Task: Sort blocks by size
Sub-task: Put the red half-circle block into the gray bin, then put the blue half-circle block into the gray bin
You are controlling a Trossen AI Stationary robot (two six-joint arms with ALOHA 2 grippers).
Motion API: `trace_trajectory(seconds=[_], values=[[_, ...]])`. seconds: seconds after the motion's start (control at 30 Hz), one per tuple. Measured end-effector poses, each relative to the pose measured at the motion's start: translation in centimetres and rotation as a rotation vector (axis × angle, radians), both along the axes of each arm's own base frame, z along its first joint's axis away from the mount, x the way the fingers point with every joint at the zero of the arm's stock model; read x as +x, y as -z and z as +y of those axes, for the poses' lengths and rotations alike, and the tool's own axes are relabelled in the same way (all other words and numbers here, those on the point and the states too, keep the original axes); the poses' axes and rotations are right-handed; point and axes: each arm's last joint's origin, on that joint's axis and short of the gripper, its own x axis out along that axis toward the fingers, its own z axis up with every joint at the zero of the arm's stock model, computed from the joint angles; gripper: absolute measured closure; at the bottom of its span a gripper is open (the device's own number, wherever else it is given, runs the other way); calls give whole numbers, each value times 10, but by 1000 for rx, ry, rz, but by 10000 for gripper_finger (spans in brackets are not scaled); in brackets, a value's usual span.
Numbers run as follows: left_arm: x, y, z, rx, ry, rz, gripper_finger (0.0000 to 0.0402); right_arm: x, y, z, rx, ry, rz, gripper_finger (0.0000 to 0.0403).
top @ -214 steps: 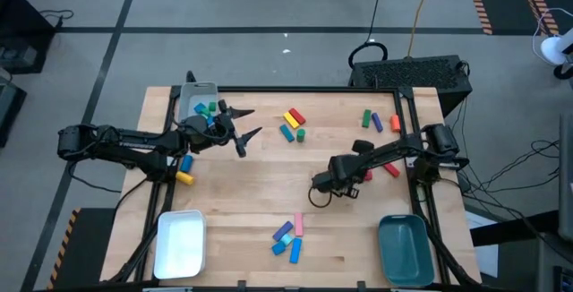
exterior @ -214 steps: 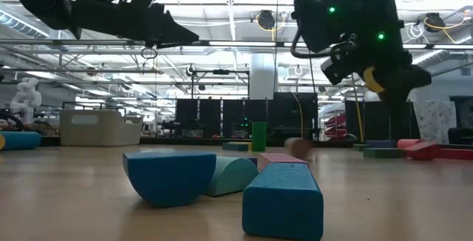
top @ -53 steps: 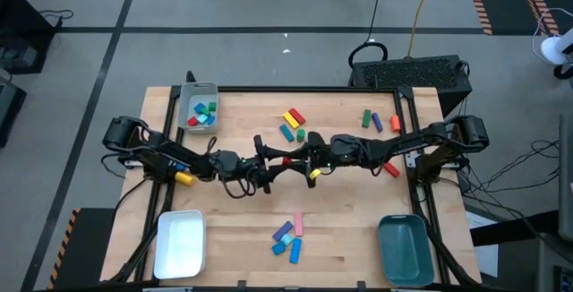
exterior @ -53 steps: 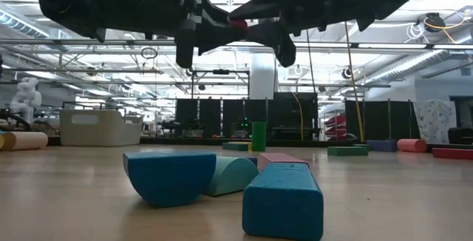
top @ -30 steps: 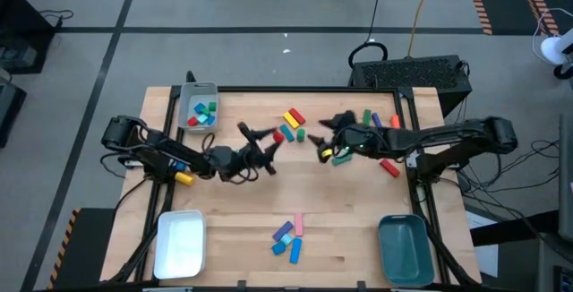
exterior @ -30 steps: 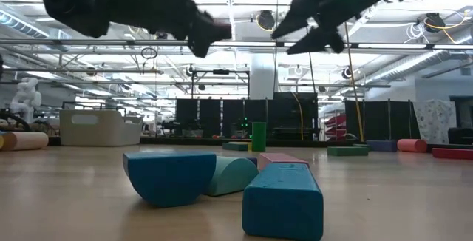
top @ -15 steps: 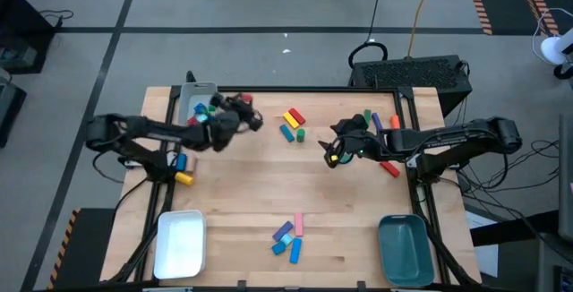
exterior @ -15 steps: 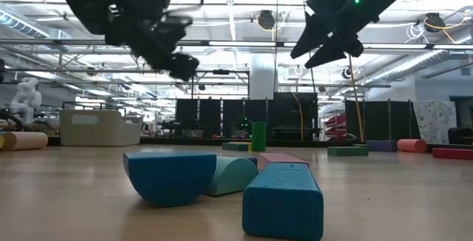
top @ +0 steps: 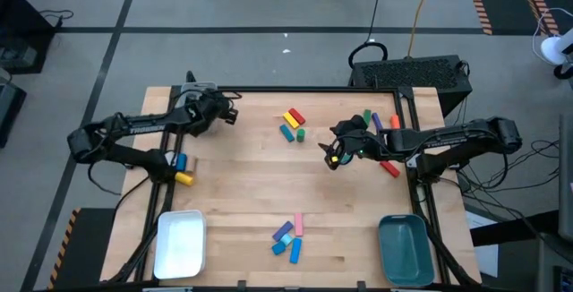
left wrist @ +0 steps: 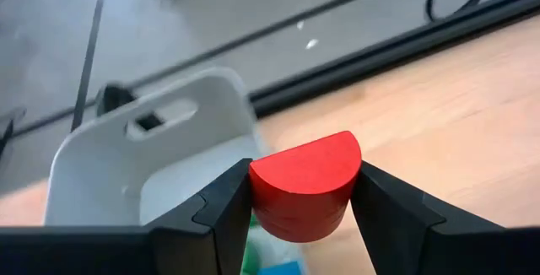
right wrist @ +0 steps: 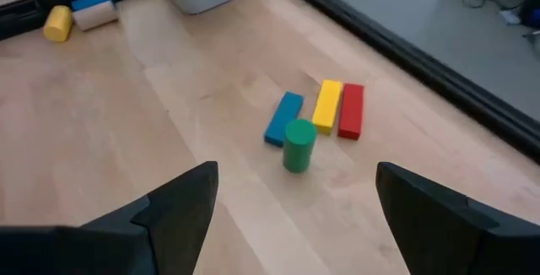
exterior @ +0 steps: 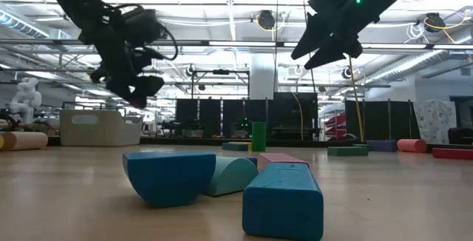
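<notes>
My left gripper (top: 227,114) hangs over the grey tray (left wrist: 118,165) at the table's far left corner, shut on a red half-round block (left wrist: 305,174). The tray holds green and blue blocks, mostly hidden by the gripper. My right gripper (top: 334,151) hovers open and empty above the table's right middle, seen high in the low view (exterior: 314,55). In front of it a green cylinder (right wrist: 298,144) stands on end beside blue, yellow and red bars (right wrist: 329,106) that lie flat. My left gripper pinches the red half-round block by two opposite sides (left wrist: 257,182) between its two fingers. The fingers slant down toward the table's far left corner. The block is lifted clear, its half-round face up, above the grey tray.
Blue, teal, pink and purple blocks (top: 288,236) lie near the front middle. More blocks (top: 376,120) lie at the far right, and a red one (top: 391,170) below them. A white tray (top: 181,243) sits front left, a teal tray (top: 407,247) front right. Two blocks (top: 183,170) lie just inside the left edge.
My left gripper has swung from the table's middle toward the far left corner, carrying the red block clear of the table and rolling its wrist; it now hangs over the grey tray.
</notes>
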Motion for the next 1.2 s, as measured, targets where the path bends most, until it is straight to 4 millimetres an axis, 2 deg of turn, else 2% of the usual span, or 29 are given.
trace_trajectory(seconds=[0.27,0.43,0.53,0.63,0.83,1.0,1.1,1.2], values=[[-19,8,9,-133,-185,-86,212,0,0,0,15,3,-4,94],[-21,9,9,-165,-185,-86,212,0,1,0,21,0,-1,94],[-21,10,9,-178,-170,-91,206,3,6,3,86,-63,18,94],[-20,10,9,-183,-153,-81,187,10,17,6,117,-130,69,94],[-21,10,8,-196,-143,-72,121,30,43,8,103,-189,131,94],[-17,8,5,-245,-22,-58,91,44,55,17,203,-391,110,94],[-11,-2,-1,-240,68,-76,89,49,58,29,248,-527,88,94],[-1,-15,-13,-206,183,-84,88,52,57,44,214,-651,56,94]])
